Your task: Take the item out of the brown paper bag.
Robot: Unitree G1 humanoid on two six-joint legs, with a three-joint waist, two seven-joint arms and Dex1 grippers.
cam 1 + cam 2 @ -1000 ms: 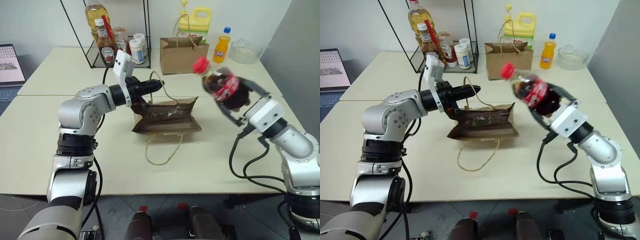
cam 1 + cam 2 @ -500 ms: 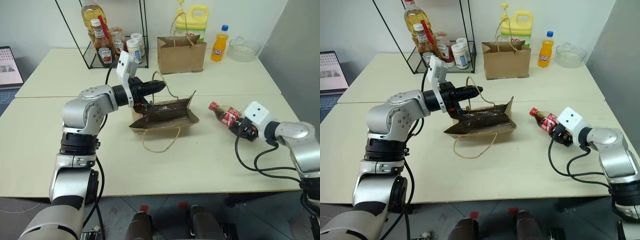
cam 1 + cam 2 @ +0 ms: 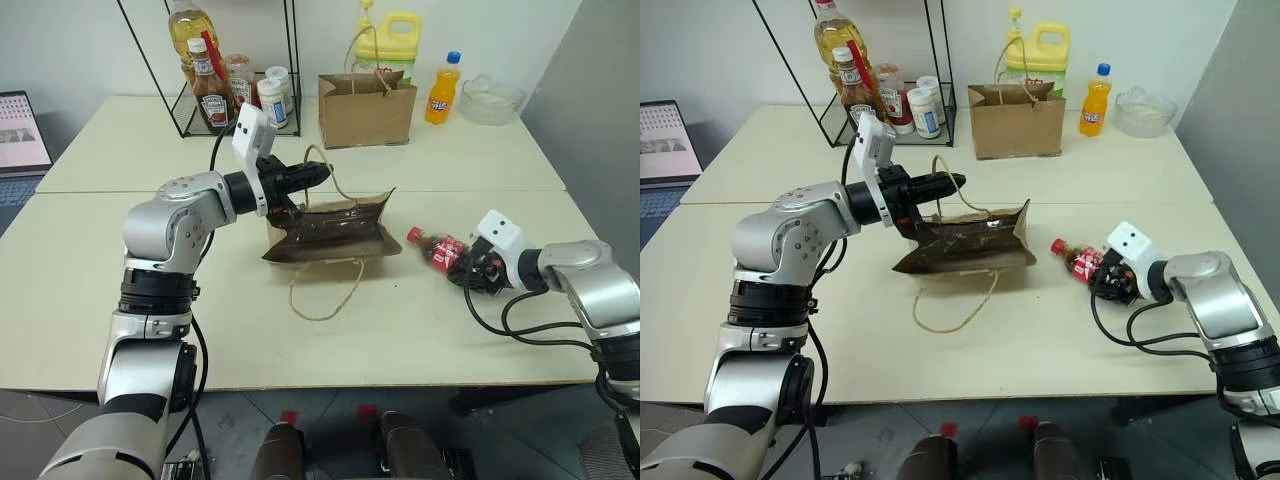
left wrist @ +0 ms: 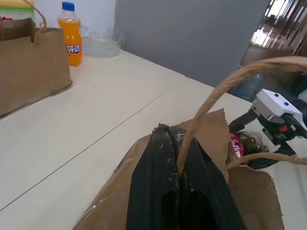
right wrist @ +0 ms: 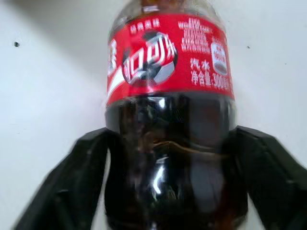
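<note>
- Cola bottle (image 3: 438, 250) lying on its side on the cream table (image 3: 420, 330), out of the bag, red cap pointing toward the bag's open mouth, just beside it but apart.
- Right gripper (image 3: 470, 272) low over the table at the bottle's base end; in the right wrist view black fingers (image 5: 72, 187) spread wide on either side of the dark lower body, flanking it rather than pinching, red label beyond them.
- Left gripper (image 3: 308, 176) level, pinched tight on one twine handle (image 4: 211, 98) of the creased brown paper bag (image 3: 335, 232), lifting that rim.
- Bag slumped on the table near its middle, mouth toward the right arm; second handle (image 3: 325, 290) looped loose on the tabletop on the near side.
- Farther back: neat upright paper bag (image 3: 366, 108), orange soda bottle (image 3: 443, 90) and yellow jug (image 3: 392, 42) beside it, clear bowl (image 3: 490, 98) at the far right.
- Wire rack (image 3: 215, 60) at far left holding ketchup (image 3: 209, 92), oil and small jars.
- Laptop (image 3: 22, 130) at the left edge.
</note>
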